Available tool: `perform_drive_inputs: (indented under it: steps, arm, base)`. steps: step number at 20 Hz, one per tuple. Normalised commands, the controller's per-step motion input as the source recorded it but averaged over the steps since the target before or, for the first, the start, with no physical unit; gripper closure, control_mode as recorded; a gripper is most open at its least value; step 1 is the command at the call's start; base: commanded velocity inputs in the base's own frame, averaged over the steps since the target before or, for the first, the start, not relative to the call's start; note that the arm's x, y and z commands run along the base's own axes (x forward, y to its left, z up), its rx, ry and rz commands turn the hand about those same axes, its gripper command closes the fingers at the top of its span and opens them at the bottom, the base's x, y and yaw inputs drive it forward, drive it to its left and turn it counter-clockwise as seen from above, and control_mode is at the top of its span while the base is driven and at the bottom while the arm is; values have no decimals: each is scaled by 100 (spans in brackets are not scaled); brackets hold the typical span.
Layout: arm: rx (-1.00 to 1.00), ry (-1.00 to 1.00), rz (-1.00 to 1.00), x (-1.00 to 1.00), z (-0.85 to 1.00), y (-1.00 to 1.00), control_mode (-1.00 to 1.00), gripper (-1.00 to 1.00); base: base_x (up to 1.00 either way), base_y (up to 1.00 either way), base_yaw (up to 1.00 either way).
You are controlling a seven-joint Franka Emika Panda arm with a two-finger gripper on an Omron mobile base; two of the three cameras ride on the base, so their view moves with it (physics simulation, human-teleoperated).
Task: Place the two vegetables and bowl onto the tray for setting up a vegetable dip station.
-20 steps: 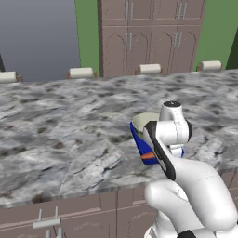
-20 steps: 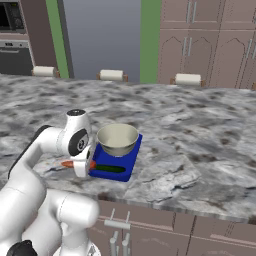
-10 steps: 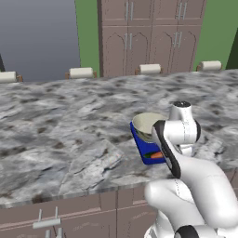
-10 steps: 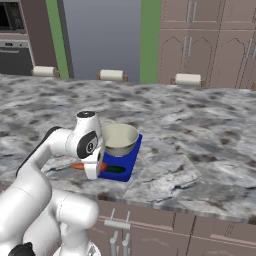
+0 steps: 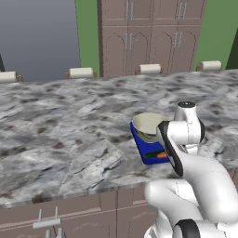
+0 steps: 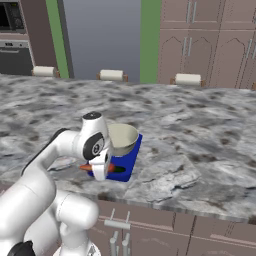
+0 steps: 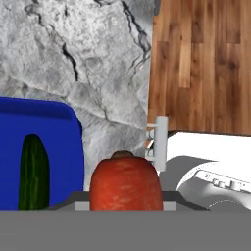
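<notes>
From where I stand, the white arm rises from the base, bends sharply at its elbow and folds forward, so that the wrist hangs low over the near edge of the grey marbled surface (image 5: 69, 135), pointing downward.

Furthest left of the gripper in the hand view lies the dark green vegetable (image 7: 34, 171), flat on the floor of the blue tray (image 7: 54, 147) and lengthwise beside the gripper. The tray's rounded corner and low rim sit just left of the gripper, with a strip of bare stone between that rim and what the gripper holds.

The gripper (image 6: 102, 167) is clamped on the carrot (image 7: 126, 182): in the hand view the orange-red root fills the space between the jaws, its blunt end pointing away from the camera. It hangs over the stone just off the tray's edge, not over the blue floor. In the right base view the carrot pokes out sideways from under the wrist, at the tray's near-left corner.

Beyond the gripper, at the far end of the tray, stands the cream bowl (image 6: 122, 139), upright, with its pale inside showing. To the right of the gripper in the hand view the surface ends and the wooden floor (image 7: 201, 63) lies below.
</notes>
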Motion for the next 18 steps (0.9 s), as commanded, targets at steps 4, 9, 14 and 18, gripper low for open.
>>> perform_drive_inputs:
  steps: [4,9,14,18]
  arm:
    - [-2,2,-2,24,-4,-14,-100,100]
    - [0,1,0,25,-5,-6,-100,100]
    - [0,0,-2,22,-8,-1,-100,100]
    - [0,0,-4,20,-12,0,-100,100]
  base:
    - [0,0,0]
    - [0,0,0]
    - [0,0,0]
    - [0,0,0]
